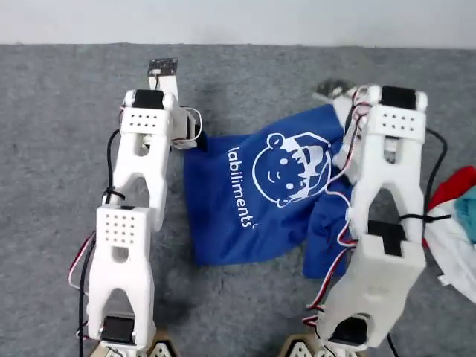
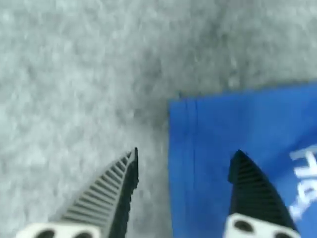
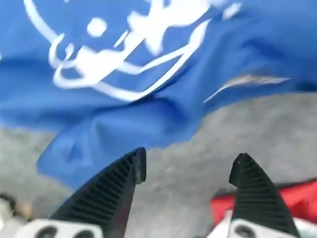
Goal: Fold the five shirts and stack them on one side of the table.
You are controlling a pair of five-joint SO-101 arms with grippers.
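Observation:
A blue shirt (image 1: 253, 197) with a white cartoon print lies crumpled in the middle of the grey table cover. My left gripper (image 2: 185, 153) is open at the shirt's far left corner (image 2: 237, 129), one finger over the blue cloth and the other over the grey cover. In the high view that gripper (image 1: 195, 140) sits at the shirt's far left edge. My right gripper (image 3: 192, 156) is open just above the cover, beside the rumpled edge of the blue shirt (image 3: 148, 99) and its print. The right arm (image 1: 387, 149) stands over the shirt's right side.
A heap of other shirts, red (image 1: 454, 186), teal (image 1: 467, 212) and white (image 1: 454, 253), lies at the table's right edge. Red cloth (image 3: 292, 198) shows close to my right gripper. Bare grey cover (image 1: 52, 149) stretches to the left and along the back.

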